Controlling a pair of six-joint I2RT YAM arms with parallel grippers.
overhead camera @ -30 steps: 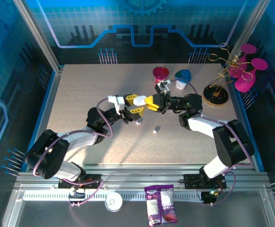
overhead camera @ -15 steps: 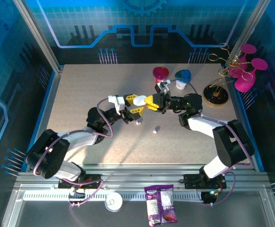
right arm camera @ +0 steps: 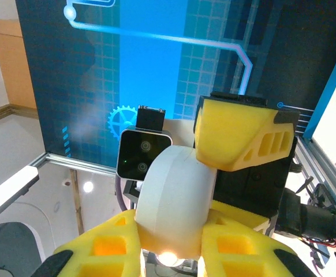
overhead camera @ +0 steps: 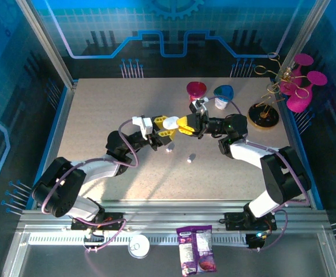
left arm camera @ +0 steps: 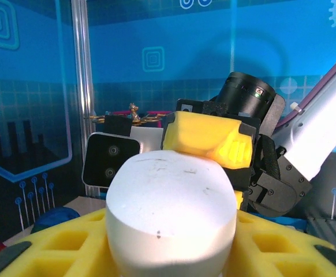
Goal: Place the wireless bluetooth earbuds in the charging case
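Front rail: a purple snack bag and a small round disc lie on the metal rail nearest the camera, off the bench.
Earbuds: two tiny white pieces lie loose on the bench. The right earbud is nearer the arm bases. The left earbud is a little beyond it, almost under the left arm's fingers. The two are apart.
Charging case: the white pebble-shaped charging case is held up off the bench between the two arms, above and just beyond the earbuds. I cannot tell whether its lid is open.
Left gripper: the left gripper has its yellow fingers drawn in narrow on either side of the case.
Right gripper: the right gripper meets it from the opposite side, its fingers likewise closed around the case.
Case handling: probably a light, hard, glossy shell that is rounded everywhere, so it could squirt out of a pinch. The broad flanks are the safest hold.
Earbud handling: likely almost weightless, stiff and slick, and apt to roll or flick away. Pinch across the stem with the fingertips low at the bench.
Far edge: a magenta cup and a blue cup stand beyond the case. A gold wire stand with pink pieces sits at the far right corner.
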